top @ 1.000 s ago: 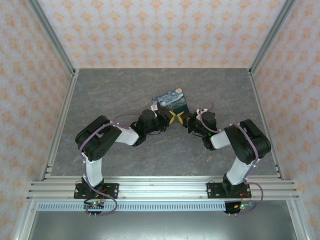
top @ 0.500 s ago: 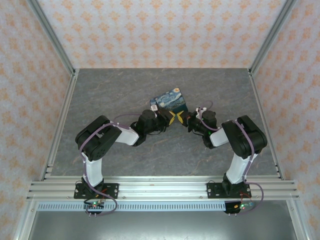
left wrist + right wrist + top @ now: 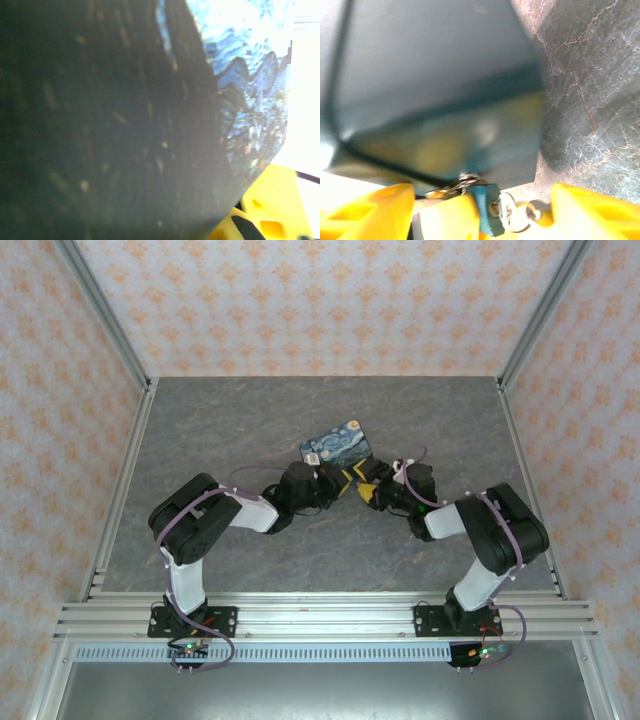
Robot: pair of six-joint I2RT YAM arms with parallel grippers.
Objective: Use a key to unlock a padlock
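Since 1 second ago the right hand (image 3: pixel 368 490) has sprung apart. Its 2 yellow fingers (image 3: pixel 375 210) now stand wide and grip nothing, and its elbow has swung outward. Between those fingers, touching neither, we see the key (image 3: pixel 506 210) sitting against the face of a teal padlock (image 3: pixel 485 216). A small ring (image 3: pixel 522 222) hangs from the key, close to 1 finger. The left hand (image 3: pixel 338 478) is closed, tip to tip with the right hand. A yellow finger of it lies against the padlock's far side, though we cannot tell what it clamps. Just beyond both hands lies a starry-night tin (image 3: pixel 338 444) on the grey worktop (image 3: pixel 250 420).
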